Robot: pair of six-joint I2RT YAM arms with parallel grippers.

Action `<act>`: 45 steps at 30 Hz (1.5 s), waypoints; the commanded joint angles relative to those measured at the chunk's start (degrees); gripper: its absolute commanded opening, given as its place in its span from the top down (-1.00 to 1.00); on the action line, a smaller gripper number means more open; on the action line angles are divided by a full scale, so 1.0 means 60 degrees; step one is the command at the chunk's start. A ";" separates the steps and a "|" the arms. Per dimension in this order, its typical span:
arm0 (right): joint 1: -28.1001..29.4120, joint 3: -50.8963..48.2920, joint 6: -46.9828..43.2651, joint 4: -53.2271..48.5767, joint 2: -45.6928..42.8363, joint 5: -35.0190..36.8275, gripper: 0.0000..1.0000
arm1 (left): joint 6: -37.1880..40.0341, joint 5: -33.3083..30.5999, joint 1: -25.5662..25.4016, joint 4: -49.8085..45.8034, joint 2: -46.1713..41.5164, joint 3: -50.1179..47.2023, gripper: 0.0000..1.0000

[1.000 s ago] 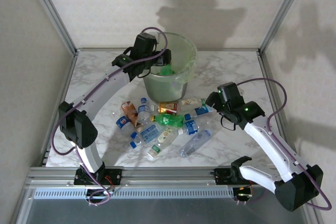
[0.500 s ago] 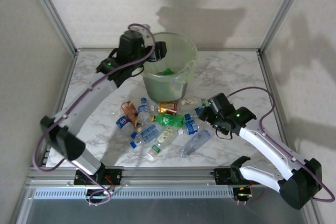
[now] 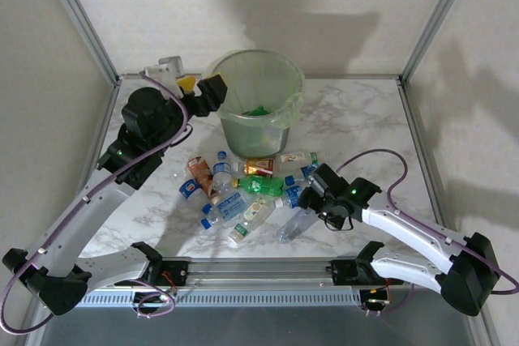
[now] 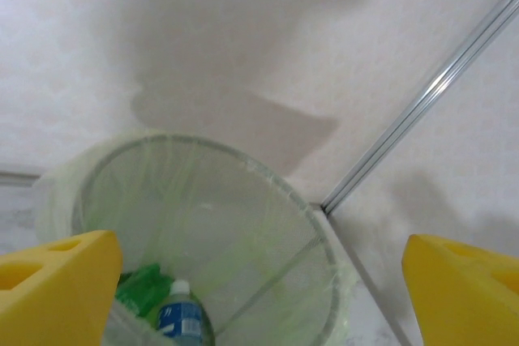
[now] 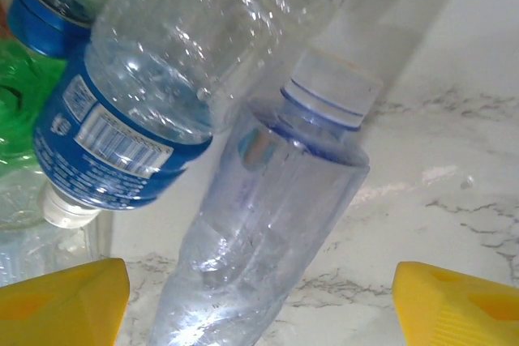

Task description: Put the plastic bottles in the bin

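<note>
The bin (image 3: 293, 85) is a pale-green bucket with a liner, standing at the back of the table. Inside it lie a green bottle (image 4: 144, 288) and a blue-labelled bottle (image 4: 180, 318). My left gripper (image 3: 201, 89) hovers open and empty beside the bin's left rim, looking down into the bin (image 4: 268, 180). Several plastic bottles (image 3: 247, 188) are heaped in front of the bin. My right gripper (image 3: 311, 200) is low and open at the heap's right side. A clear label-free bottle (image 5: 259, 224) lies between its yellow fingertips (image 5: 61, 301), not gripped.
A blue-labelled bottle (image 5: 122, 139) leans over the clear one's neck, with a green bottle (image 5: 15, 91) beside it. Metal frame posts (image 3: 81, 18) and white walls enclose the marble table (image 3: 357, 115). Bare tabletop lies right of the heap.
My left arm has pulled back from above the bin to its left side, and its jaws have spread wider. My right arm has swung down and left onto the clear bottle.
</note>
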 commanded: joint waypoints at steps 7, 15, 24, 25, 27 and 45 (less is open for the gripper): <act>0.0252 -0.0471 0.0713 0.0956 0.0593 -0.0313 -0.68 | -0.0635 0.0261 -0.0036 0.0004 -0.0813 -0.1248 -0.79; 0.0257 -0.0794 0.0843 0.1440 0.0986 -0.0342 -0.66 | -0.0612 0.0093 -0.0024 -0.0300 -0.0931 -0.1377 -0.79; 0.0228 -0.1156 0.0878 0.1936 0.1476 -0.0191 -0.65 | -0.0711 0.0139 -0.0022 -0.0361 -0.0902 -0.1550 -0.78; 0.0212 -0.1182 0.0848 0.1983 0.1538 -0.0126 -0.64 | -0.0730 0.0151 -0.0022 -0.0366 -0.0888 -0.1566 -0.78; 0.0099 -0.1218 0.0764 0.2100 0.1651 -0.0073 -0.63 | -0.0772 0.0151 -0.0022 -0.0372 -0.0887 -0.1601 -0.78; -0.0384 -0.1383 0.0376 0.2258 0.1658 0.0117 -0.25 | -0.0891 0.0093 -0.0022 -0.0400 -0.0887 -0.1744 -0.77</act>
